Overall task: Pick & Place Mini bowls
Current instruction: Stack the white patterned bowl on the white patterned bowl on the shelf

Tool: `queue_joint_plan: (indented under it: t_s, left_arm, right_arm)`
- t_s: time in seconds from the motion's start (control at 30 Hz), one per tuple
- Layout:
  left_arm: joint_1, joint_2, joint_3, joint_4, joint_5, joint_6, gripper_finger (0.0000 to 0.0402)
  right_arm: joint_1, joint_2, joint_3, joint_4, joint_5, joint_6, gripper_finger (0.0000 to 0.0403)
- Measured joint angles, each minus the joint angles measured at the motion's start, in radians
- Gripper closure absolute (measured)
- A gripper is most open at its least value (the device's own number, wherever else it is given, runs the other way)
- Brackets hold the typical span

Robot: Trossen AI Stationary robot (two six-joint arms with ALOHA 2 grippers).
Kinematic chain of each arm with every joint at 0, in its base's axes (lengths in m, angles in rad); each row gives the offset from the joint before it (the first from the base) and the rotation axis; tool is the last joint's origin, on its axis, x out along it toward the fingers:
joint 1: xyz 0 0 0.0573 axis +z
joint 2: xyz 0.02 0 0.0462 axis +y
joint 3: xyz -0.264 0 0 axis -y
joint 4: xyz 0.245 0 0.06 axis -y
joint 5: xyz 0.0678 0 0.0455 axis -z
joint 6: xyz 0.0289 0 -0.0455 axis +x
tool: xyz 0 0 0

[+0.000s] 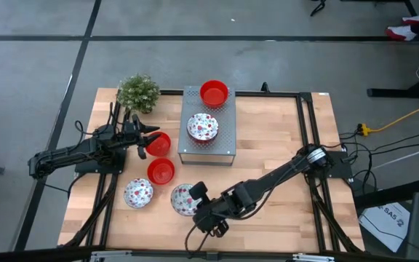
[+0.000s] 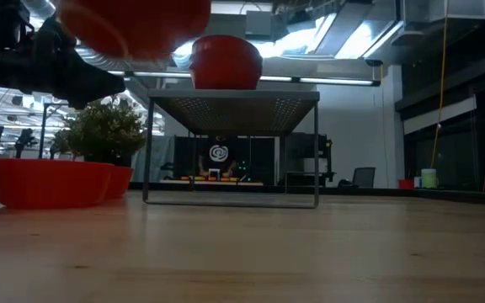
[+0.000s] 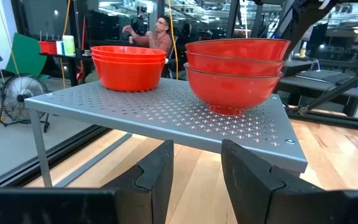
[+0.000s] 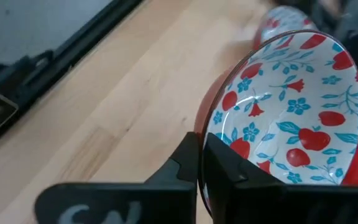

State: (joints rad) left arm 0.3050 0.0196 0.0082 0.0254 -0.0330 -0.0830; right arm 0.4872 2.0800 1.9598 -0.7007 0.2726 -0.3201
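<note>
Patterned bowl (image 4: 291, 106): glossy, white inside with red fruit and blue flowers; right hand (image 4: 199, 163) clamped on its rim, near the wooden bench's (image 1: 282, 131) front edge. Left hand (image 3: 194, 171): fingers apart, empty, beside the perforated grey metal stand (image 1: 207, 138) carrying stacked red bowls (image 3: 235, 68).

Two dark, slender jointed arms, the left arm (image 1: 71, 154) and the right arm (image 1: 282, 175), both matt black with bundled black cables running along their bases. The left pincer (image 3: 194, 171) shows two broad, blocky black fingers (image 3: 253, 174); the right pincer (image 4: 199, 163) carries pale lettering on its housing.
</note>
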Motion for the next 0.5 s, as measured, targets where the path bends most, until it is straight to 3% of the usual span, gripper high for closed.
queue_joint_plan:
  t_s: [0.5]
  left_arm:
    - [0.000, 0.000, 0.000, 0.000, 0.000, 0.000, 0.0272]
  right_arm:
    - [-0.045, -0.176, 0.002, 0.027, 0.083, -0.005, 0.0391]
